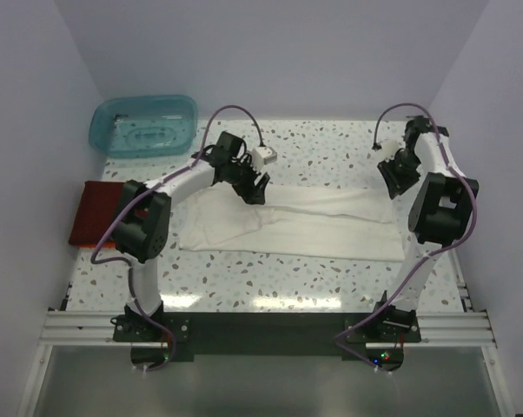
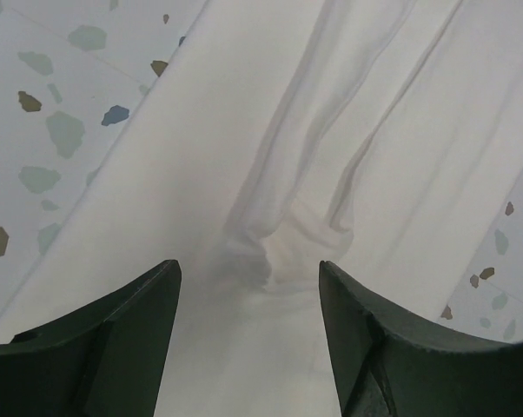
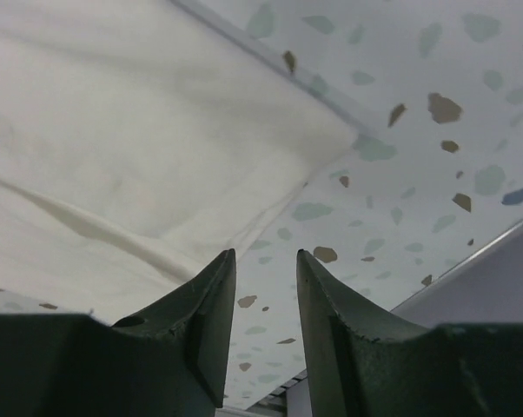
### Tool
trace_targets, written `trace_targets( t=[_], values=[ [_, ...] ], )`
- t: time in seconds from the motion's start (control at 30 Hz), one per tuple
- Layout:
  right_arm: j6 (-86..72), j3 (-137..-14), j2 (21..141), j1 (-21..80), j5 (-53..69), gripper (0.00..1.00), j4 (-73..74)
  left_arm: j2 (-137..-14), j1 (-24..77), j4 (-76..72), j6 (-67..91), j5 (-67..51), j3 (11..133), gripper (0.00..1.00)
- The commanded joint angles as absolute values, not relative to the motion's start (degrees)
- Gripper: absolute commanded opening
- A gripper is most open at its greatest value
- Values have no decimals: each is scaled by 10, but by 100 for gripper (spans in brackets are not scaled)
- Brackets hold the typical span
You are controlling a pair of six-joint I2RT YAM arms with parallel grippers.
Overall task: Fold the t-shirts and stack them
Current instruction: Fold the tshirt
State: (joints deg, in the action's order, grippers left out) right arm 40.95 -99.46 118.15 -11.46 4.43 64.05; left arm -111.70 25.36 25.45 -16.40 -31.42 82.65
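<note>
The cream-white t-shirt [image 1: 287, 224] lies folded lengthwise as a long strip across the middle of the table. My left gripper [image 1: 254, 189] hovers over its upper left part, jaws open and empty, with a bunched wrinkle of the cloth [image 2: 270, 252] between them in the left wrist view. My right gripper [image 1: 393, 182] is open and empty beside the shirt's upper right corner [image 3: 331, 143], over bare table. The dark red folded t-shirt [image 1: 95, 213] lies at the left edge. The orange shirt shows only as an edge under the dark red one.
A translucent teal plastic tub [image 1: 145, 125] stands at the back left corner. The speckled tabletop [image 1: 270, 278] shows bare in front of the shirt. Walls close in on both sides and the back.
</note>
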Motion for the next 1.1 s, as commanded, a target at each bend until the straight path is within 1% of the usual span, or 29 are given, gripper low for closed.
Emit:
trace_targets(
  t=[0.0,0.13,0.2,0.27,0.37,0.57,1.07],
  values=[
    [311,-1049,1190,-141,61,41,664,-1134,276,215,-158,-273,855,70],
    [285,-1040,1201,-151,113,42,710,-1144,290,209,-185,-259,862,72],
    [296,-1010,1187,-151,120,42,711,-1151,297,218,-199,-257,866,71],
    [300,-970,1174,-151,106,42,701,-1160,302,228,-216,-251,874,70],
    [293,-939,1174,-152,94,39,701,-1165,305,236,-221,-253,878,69],
    [256,-908,1172,-151,84,38,681,-1167,307,238,-224,-252,877,69],
    [225,-922,1218,-152,42,38,663,-1163,307,241,-232,-243,861,71]
  ],
)
